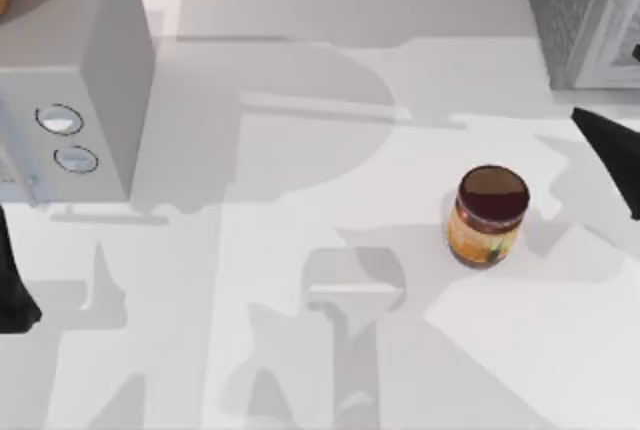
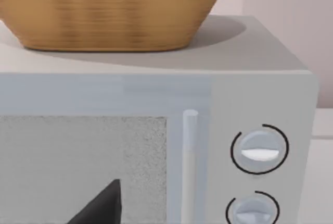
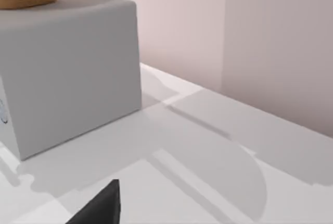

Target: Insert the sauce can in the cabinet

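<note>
Left claw: at the worktop's left edge, just below the dial box; whether it is open or closed cannot be told
Sauce can: upright on the worktop, near the right claw, down-left of it, apart
Right claw: at the right edge, between can and cabinet; grip state cannot be told
Light-grey box: two round dials, beside the left claw; wicker basket on top
Cabinet: far right corner, just beyond the right claw
</note>
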Controlling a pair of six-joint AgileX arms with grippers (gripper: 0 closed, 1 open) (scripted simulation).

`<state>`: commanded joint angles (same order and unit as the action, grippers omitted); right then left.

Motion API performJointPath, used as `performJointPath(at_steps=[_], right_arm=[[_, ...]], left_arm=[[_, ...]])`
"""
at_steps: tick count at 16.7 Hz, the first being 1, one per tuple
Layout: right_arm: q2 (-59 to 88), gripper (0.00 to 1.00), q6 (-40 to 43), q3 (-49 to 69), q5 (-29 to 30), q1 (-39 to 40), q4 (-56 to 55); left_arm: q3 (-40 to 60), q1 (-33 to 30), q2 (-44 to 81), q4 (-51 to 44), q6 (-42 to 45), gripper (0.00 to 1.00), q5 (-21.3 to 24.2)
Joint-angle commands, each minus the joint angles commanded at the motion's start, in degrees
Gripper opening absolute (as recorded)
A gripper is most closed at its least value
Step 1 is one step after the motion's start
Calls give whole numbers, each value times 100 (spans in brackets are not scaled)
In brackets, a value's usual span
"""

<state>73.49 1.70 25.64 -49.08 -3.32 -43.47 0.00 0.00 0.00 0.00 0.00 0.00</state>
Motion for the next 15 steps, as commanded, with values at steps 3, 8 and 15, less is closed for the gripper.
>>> performJointPath(at_steps=[3, 8, 15], right_arm=[[1877, 100, 81, 622, -1202, -68, -1046], [4641, 100, 290, 1595, -2985, -157, -2641], [6763, 100, 547, 2462, -4400, -242, -3998]], left_arm=[[0, 0, 0, 0, 0, 100, 0], [0, 0, 0, 0, 0, 100, 0], [0, 0, 0, 0, 0, 100, 0]])
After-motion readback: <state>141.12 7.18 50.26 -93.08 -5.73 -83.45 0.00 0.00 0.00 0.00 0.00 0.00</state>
